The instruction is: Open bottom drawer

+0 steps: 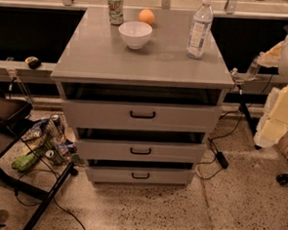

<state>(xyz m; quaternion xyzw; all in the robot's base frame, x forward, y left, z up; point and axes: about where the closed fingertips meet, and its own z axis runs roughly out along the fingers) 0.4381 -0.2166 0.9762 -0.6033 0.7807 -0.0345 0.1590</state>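
The grey cabinet (103, 56) has three drawers stacked in its front. The bottom drawer (111, 174) has the shortest front panel and a small black bar handle (140, 175). It sits pulled out a little, with a dark gap above its front. The middle drawer (107, 149) and top drawer (100, 114) stand the same way. My arm (281, 106), white with yellow padding, is at the right edge. My gripper (240, 76) is by the cabinet top's right front corner, well above and to the right of the bottom drawer.
On the cabinet top stand a white bowl (135, 33), an orange (146, 16), a soda can (115, 9) and a water bottle (200, 27). Cans and wrappers (50, 135) lie on the floor at left by a black table frame (36, 198). Cables and a power brick (222, 160) lie at right.
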